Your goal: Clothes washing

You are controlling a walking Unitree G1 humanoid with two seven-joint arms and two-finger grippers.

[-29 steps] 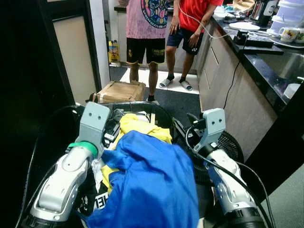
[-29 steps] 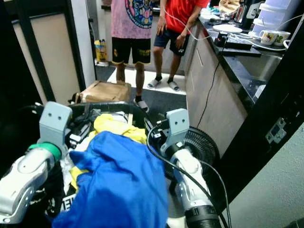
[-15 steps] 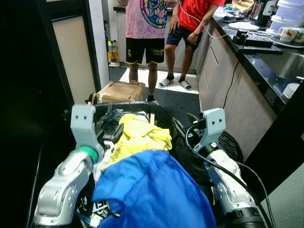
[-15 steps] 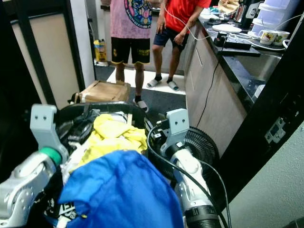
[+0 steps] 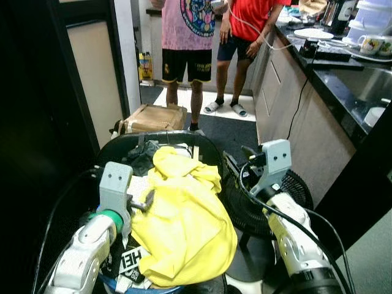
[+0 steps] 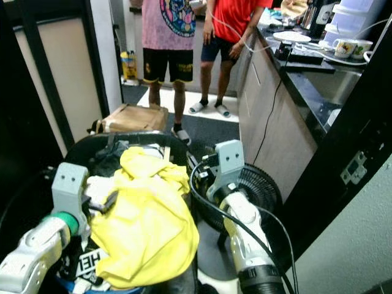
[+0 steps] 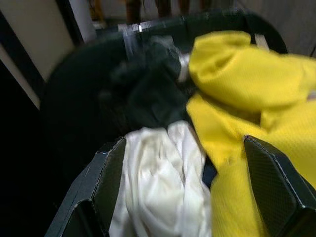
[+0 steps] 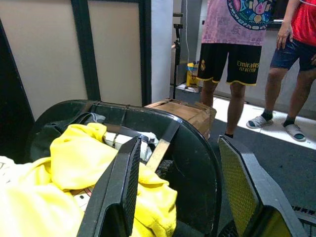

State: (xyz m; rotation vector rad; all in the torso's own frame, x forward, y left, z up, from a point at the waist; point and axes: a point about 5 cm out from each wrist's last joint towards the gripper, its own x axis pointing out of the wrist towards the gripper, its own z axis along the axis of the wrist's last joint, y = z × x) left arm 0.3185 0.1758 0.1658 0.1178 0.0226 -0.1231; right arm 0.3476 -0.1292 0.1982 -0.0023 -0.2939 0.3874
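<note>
A black laundry basket (image 5: pixel 122 144) stands right in front of me, heaped with clothes. A yellow garment (image 5: pixel 184 214) lies on top. Beside it are a white cloth (image 7: pixel 158 173), a dark garment (image 7: pixel 148 94) and a black-and-white printed piece (image 5: pixel 131 260). A strip of blue (image 5: pixel 144 288) shows under the pile's near edge. My left gripper (image 5: pixel 142 201) hangs open over the basket's left side, just above the white cloth and holding nothing. My right gripper (image 5: pixel 236 164) is open at the basket's right rim, its fingers (image 8: pixel 123 187) wide apart and empty.
Two people (image 5: pixel 187 37) stand ahead in the passage. A cardboard box (image 5: pixel 153 116) lies on the floor behind the basket. A floor fan (image 5: pixel 294 190) sits under my right arm. A dark counter (image 5: pixel 343 67) with cups and plates runs along the right. A door panel (image 5: pixel 98 73) closes off the left.
The blue garment that covered the pile has slid towards me and out of sight, baring the yellow one. My left arm has moved lower. The right arm has stayed put.
</note>
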